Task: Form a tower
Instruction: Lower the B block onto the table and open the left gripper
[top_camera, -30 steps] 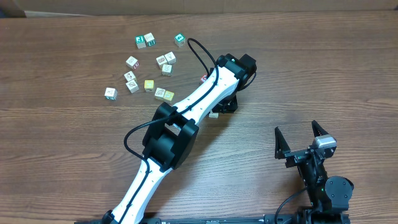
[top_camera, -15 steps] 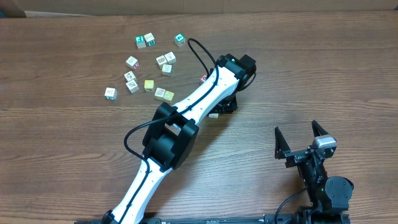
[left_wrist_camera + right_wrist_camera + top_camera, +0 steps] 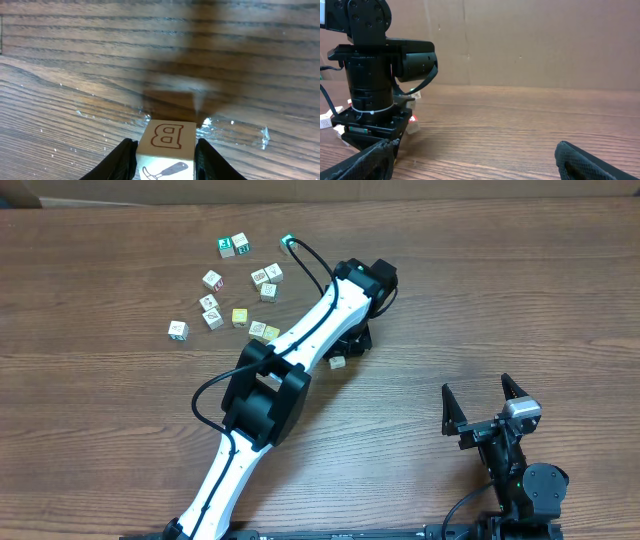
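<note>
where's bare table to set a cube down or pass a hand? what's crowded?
Bare: the wide stretch of table right of the left arm and beyond the right hand; also the near-left patch below the loose cubes. Crowded: the far-left cube scatter, and around the left hand, which grips a B cube.

My left arm [image 3: 300,345] lies diagonally across the table [image 3: 520,290], and my left gripper [image 3: 166,152] has a lettered cube [image 3: 167,136] between its fingers. Loose cubes [image 3: 240,315] lie scattered behind and left of it. My right gripper [image 3: 483,410] sits front right, well apart.
</note>
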Action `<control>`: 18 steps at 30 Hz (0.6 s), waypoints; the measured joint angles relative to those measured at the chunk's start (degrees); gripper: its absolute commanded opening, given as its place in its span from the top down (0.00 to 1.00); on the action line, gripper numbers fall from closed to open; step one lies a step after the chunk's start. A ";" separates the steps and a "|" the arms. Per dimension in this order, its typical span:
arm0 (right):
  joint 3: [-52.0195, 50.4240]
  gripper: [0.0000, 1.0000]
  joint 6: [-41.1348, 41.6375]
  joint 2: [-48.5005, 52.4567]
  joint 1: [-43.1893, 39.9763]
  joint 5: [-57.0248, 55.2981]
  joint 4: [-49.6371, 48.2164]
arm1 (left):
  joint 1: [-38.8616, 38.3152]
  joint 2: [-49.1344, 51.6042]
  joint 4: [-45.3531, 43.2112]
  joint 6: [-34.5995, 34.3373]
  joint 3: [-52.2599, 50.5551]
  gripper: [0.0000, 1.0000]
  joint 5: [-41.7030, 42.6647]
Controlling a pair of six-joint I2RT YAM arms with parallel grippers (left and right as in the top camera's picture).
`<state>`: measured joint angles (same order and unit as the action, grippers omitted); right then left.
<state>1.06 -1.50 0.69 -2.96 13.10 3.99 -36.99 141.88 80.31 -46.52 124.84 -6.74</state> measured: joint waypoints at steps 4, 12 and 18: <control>0.00 0.00 0.00 0.00 0.02 -0.02 0.00 | -0.11 0.00 -0.04 0.50 0.00 0.73 0.11; 0.00 0.00 0.00 0.00 0.00 -0.04 0.00 | -0.13 0.00 -0.39 3.30 0.00 0.77 0.28; 0.00 0.00 0.02 0.00 0.00 -0.02 0.02 | -0.13 0.00 -0.46 3.65 0.00 0.76 0.28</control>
<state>1.06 -1.48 0.69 -2.96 13.08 4.01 -37.12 141.88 79.85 -42.87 124.84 -6.46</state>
